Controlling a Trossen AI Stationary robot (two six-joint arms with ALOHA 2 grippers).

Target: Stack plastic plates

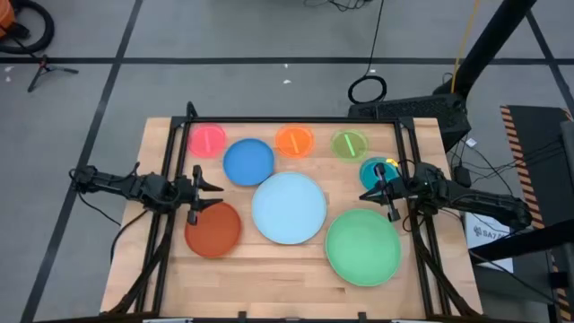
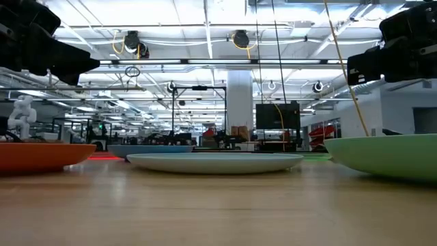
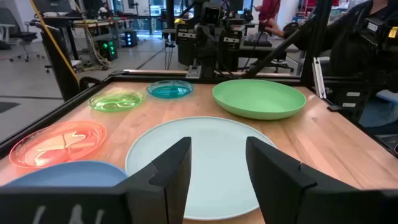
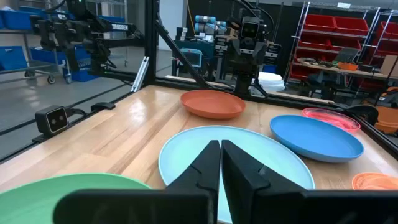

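Plastic plates (image 1: 289, 207) lie unstacked; "TROSSEN" marks a robot arm (image 4: 129, 27).

My work rests on a light wooden table (image 1: 296, 260) edged by a black metal frame (image 1: 296, 119), with a coiled black cable (image 1: 368, 89) lying on the grey floor (image 1: 224, 90) beyond.

Eight plastic plates (image 1: 289, 207) of three sizes, flat, unstacked.

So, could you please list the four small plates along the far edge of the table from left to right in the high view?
Pink plate → orange plate → lime plate → teal plate.
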